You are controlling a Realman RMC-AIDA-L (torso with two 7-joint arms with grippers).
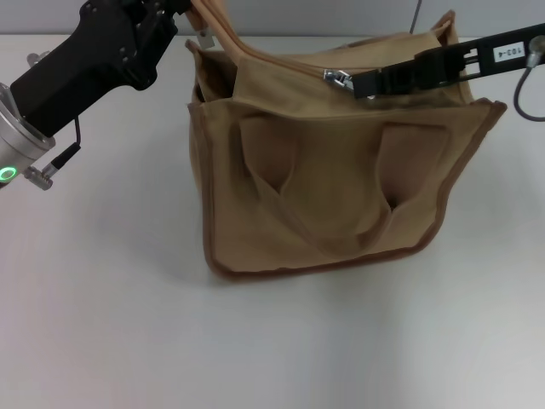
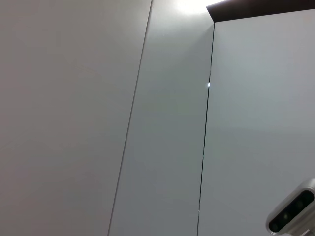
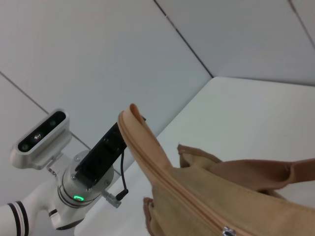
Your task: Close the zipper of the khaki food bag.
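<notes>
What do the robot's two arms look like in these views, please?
The left arm has a silver cylindrical wrist ring with a glowing green light, a chunky black housing ahead of it and a thin black cable. The right arm's pincer is a slim black bar carrying a white label printed with numbers, with a grey cable looping off behind it.

Left gripper (image 1: 192, 10) jaws cut off — grip unclear.

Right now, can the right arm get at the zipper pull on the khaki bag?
Probably yes. The right gripper already reaches over the khaki food bag, its tip beside the silver zipper pull, with nothing between. The left gripper is at the bag's far end.
</notes>
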